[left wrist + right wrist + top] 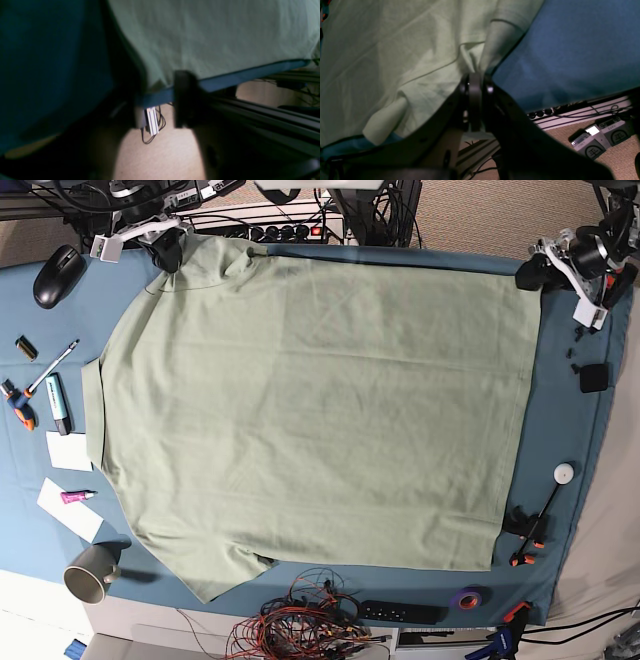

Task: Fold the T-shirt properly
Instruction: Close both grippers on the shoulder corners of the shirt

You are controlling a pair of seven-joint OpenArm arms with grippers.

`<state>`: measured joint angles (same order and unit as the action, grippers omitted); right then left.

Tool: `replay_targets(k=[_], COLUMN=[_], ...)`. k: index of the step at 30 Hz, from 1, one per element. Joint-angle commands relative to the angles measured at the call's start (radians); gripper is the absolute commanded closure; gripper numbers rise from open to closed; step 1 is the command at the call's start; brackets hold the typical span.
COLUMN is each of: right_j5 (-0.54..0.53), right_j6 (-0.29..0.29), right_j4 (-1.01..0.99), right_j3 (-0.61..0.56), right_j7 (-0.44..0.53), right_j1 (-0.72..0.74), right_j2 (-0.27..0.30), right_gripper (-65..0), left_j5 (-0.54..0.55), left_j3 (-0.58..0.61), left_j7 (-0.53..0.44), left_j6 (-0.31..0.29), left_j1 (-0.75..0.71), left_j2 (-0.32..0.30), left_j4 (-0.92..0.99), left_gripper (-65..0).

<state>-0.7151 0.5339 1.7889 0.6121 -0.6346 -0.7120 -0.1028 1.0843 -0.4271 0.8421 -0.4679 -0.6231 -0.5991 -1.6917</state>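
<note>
The pale sage-green T-shirt (310,410) lies spread flat on the teal-blue table cloth (565,420), collar end to the left. My right gripper (168,255) is at the far left corner of the shirt. In the right wrist view it (475,80) is shut on a bunched fold of the T-shirt (382,62). My left gripper (530,275) is at the far right hem corner. In the blurred left wrist view its (160,87) dark fingers stand apart at the table edge, with the T-shirt (212,37) corner between them.
A mouse (60,262), pens, markers and paper notes lie along the left side, and a mug (92,572) stands at the front left. A wire bundle (300,625), a power strip (400,612) and a tape roll (467,598) line the front edge. Clamps (522,532) sit at the right.
</note>
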Motion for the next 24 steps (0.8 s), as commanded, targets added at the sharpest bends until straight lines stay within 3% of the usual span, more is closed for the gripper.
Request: replay_targets(k=[1, 2, 13, 19, 24], right_j5=[0.061, 0.061, 0.057, 0.016, 0.017], right_j6=[-0.025, -0.025, -0.024, 0.040, 0.054], right_j4=[-0.003, -0.003, -0.002, 0.026, 0.148], right_j3=[-0.002, -0.002, -0.002, -0.002, -0.002], right_j7=[-0.064, -0.064, -0.069, -0.098, -0.112], right_j1=[-0.019, -0.019, -0.019, -0.020, -0.025], right_j2=[-0.002, -0.002, -0.002, -0.002, -0.003], right_gripper=[0.0, 0.0, 0.0, 0.0, 0.0], left_j5=[0.017, 0.016, 0.002, 0.002, 0.001], left_j3=[-0.007, -0.007, -0.007, -0.007, -0.007], left_j7=[-0.011, -0.021, -0.047, -0.045, -0.050], left_j6=[-0.005, -0.005, -0.004, -0.005, -0.055], left_j1=[-0.008, -0.008, 0.012, 0.011, 0.011], left_j2=[-0.016, -0.016, -0.016, -0.017, -0.016], left_j4=[-0.010, -0.010, -0.011, -0.020, -0.077], left_gripper=[-6.1, 0.0, 0.0, 0.0, 0.0])
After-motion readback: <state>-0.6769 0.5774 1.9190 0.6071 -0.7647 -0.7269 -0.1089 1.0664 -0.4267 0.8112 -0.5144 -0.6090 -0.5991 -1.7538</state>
